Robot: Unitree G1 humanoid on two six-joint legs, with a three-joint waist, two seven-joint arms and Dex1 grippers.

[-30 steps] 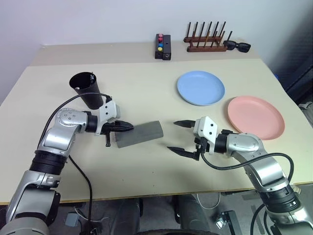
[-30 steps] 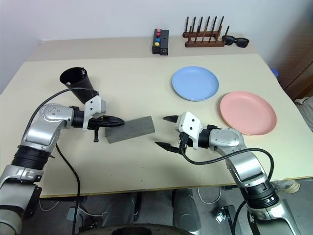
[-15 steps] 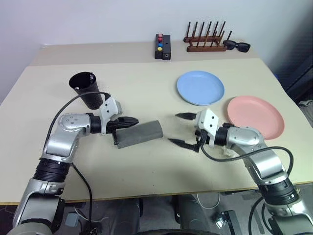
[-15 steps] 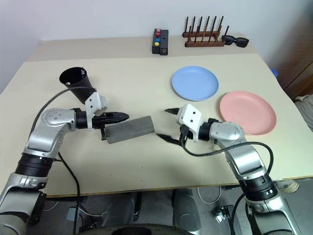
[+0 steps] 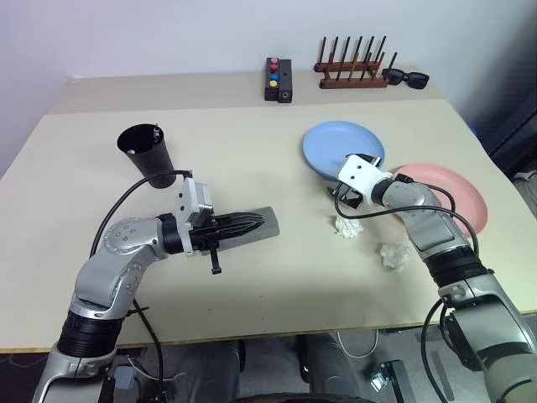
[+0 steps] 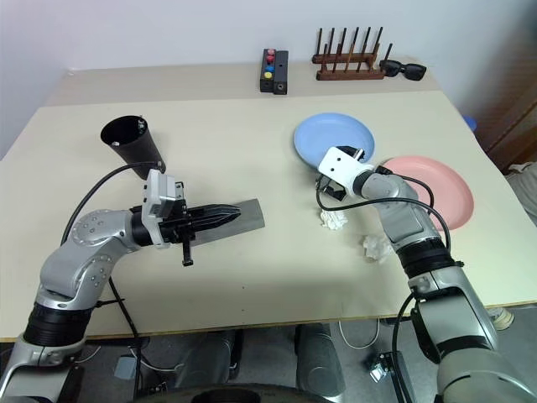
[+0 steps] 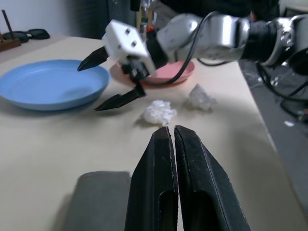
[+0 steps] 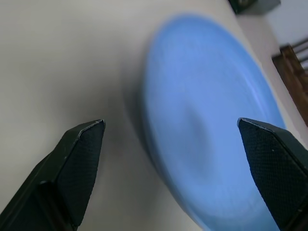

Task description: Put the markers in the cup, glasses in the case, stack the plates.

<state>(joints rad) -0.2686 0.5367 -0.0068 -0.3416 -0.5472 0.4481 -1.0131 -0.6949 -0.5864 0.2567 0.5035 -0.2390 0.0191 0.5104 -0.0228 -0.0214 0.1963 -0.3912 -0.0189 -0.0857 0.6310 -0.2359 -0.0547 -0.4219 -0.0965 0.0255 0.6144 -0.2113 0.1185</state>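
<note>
Plates: blue plate [image 5: 344,149] now approached by R gripper [image 7: 109,79], jaws wide, empty; L gripper [image 5: 252,223] jaws shut over case [image 5: 267,231]; stacking judged next.

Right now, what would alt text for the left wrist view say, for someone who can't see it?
The left hand, fingers shut, points over a grey case toward the right hand, which is open beside a blue plate. Two crumpled white wads lie on the table before a pink plate.

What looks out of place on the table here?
Two crumpled white wads lie on the table near the pink plate, belonging to no part of the task. The plates sit apart, unstacked.
</note>
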